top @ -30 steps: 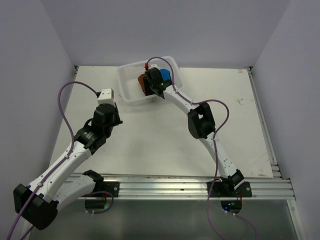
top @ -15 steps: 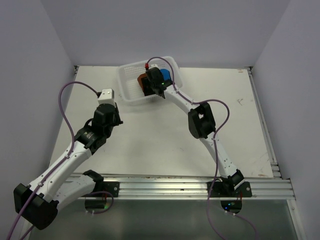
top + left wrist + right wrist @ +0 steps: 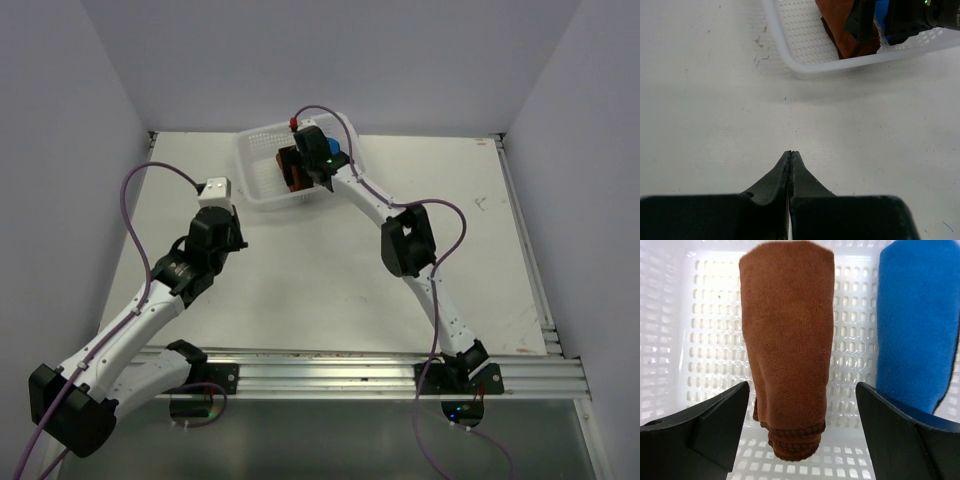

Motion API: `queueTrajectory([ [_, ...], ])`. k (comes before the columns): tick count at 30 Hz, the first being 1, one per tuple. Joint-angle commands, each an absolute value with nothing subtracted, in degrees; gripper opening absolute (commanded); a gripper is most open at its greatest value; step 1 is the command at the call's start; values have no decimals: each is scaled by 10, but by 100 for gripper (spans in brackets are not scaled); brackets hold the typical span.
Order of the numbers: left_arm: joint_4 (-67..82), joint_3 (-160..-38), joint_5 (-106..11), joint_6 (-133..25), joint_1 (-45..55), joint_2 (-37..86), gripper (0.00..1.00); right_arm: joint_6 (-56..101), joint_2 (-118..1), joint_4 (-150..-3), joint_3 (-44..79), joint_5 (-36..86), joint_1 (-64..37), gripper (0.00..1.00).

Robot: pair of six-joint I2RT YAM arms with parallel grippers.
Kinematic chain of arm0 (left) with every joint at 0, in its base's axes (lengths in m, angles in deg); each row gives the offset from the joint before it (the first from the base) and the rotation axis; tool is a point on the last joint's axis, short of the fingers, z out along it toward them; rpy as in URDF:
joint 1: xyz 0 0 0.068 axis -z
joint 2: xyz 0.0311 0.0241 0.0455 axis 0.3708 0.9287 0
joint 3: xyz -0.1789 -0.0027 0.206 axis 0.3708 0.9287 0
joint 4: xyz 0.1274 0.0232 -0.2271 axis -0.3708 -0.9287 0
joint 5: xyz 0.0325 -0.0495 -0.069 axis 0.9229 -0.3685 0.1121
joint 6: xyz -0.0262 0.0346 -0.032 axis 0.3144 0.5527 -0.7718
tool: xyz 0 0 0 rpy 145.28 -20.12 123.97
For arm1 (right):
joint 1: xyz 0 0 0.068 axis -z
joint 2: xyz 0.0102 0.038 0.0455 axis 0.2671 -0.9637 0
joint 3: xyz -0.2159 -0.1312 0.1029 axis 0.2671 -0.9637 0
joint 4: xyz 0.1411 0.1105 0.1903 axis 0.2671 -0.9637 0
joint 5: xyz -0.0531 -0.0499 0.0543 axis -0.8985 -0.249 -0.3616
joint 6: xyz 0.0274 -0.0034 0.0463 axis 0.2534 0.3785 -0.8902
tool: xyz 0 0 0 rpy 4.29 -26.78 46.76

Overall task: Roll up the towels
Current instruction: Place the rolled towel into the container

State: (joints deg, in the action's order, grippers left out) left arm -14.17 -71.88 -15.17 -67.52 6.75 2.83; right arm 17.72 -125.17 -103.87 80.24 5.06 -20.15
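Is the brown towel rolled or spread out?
Rolled: the brown towel lies as a cylinder in the basket, layered edges showing at one end.

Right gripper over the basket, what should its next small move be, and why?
Probably lift straight up out of the white basket. The right gripper stands wide open astride the rust-brown towel, not gripping it. That towel lies rolled on the basket floor, with the blue towel rolled beside it. Both look finished, so pulling clear without snagging either seems best.
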Motion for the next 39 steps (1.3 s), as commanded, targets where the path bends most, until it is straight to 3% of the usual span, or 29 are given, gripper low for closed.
queueTrajectory([
  [1,-112,-718,-155,-668,64,28,0,187,-1178,-1039,805,70,-194,91],
  [9,-120,-727,-151,-661,64,28,0,195,-1122,-1051,790,78,-190,99],
  [12,-122,-737,-145,-657,64,27,21,197,-1070,-1048,756,76,-190,99],
  [15,-119,-752,-141,-644,64,32,62,190,-1008,-1086,721,74,-187,99],
  [20,-182,-820,-80,-629,59,76,98,152,-808,-1067,534,7,-183,99],
  [25,-181,-829,-24,-620,57,47,100,127,-624,-1087,313,-59,-168,99],
  [30,-152,-761,17,-630,50,2,100,113,-428,-1086,139,-81,-128,99],
  [39,-159,-709,3,-655,44,-6,100,58,-331,-1154,44,-94,-125,99],
])
